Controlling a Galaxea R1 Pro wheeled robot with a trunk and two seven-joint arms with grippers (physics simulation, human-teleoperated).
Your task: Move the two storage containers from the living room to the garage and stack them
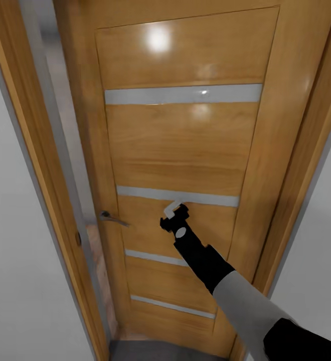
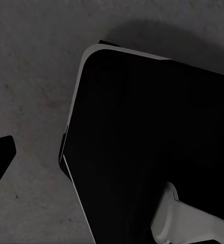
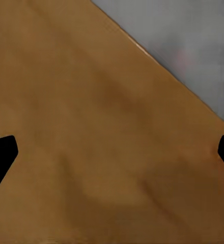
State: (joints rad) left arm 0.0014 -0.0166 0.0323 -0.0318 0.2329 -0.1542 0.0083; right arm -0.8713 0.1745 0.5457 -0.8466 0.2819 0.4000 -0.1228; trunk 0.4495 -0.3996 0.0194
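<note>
Wooden door (image 1: 185, 165) with glass strips, ajar | right gripper (image 1: 174, 214) spread wide, empty, against its panel | left gripper: cannot tell | no bins seen | step: getting through | next: push door wider

Ahead of right jaws: wooden door (image 1: 185, 145) with grey glass strips, close in front of the right gripper (image 1: 174, 214); no way forward.
Between right fingertips: wide gap, door panel (image 3: 91, 132) and one grey strip (image 3: 193, 46) directly behind it.
To the left of right jaws: door handle (image 1: 113, 218), near, projecting.
Beyond the handle: narrow slit between door edge and door frame (image 1: 40, 150).
Beside left jaws: robot's dark base (image 2: 152, 152), close; speckled grey floor (image 2: 30, 91) open alongside.
</note>
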